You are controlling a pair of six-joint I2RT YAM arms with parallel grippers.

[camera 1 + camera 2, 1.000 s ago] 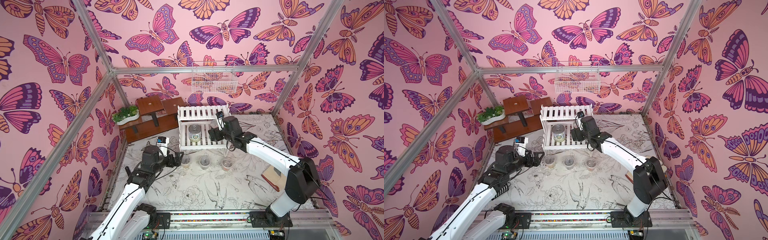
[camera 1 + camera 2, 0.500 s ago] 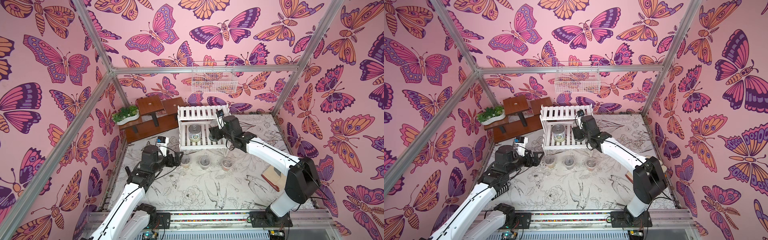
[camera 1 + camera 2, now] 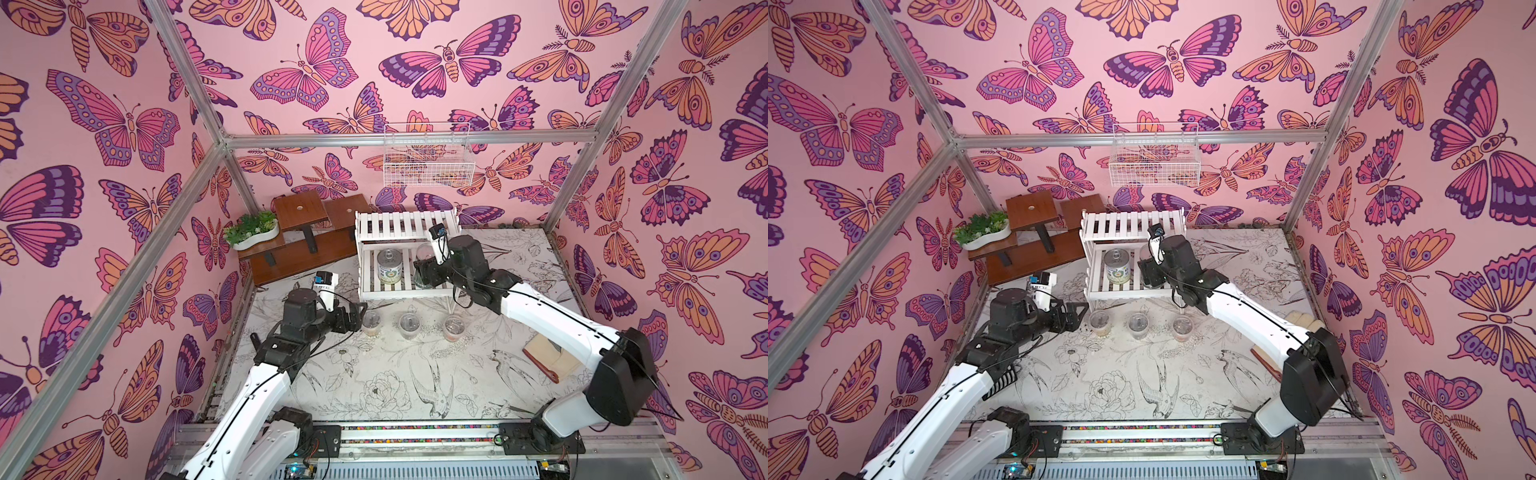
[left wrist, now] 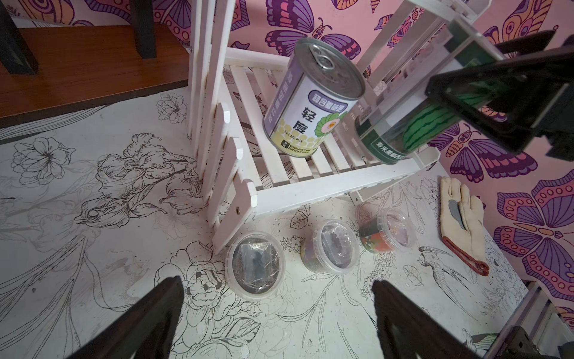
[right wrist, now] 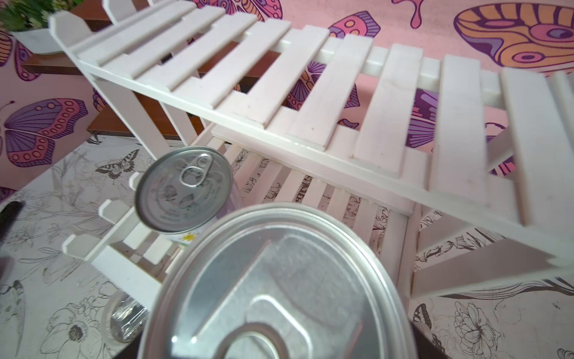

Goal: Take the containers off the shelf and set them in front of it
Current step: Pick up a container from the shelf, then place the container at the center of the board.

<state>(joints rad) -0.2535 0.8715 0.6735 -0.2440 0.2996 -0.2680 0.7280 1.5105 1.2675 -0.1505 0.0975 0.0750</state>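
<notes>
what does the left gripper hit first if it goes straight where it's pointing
Most likely the nearest clear cup, just ahead of the left gripper, in line with the gap between its open fingers. Height is unclear, so it might pass over it.

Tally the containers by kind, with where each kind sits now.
Small clear lidded cups: 3, on the table in front of the shelf
Pull-tab cans: 2, on the shelf's lower tier: white-green can, watermelon can
Total: 5
</notes>
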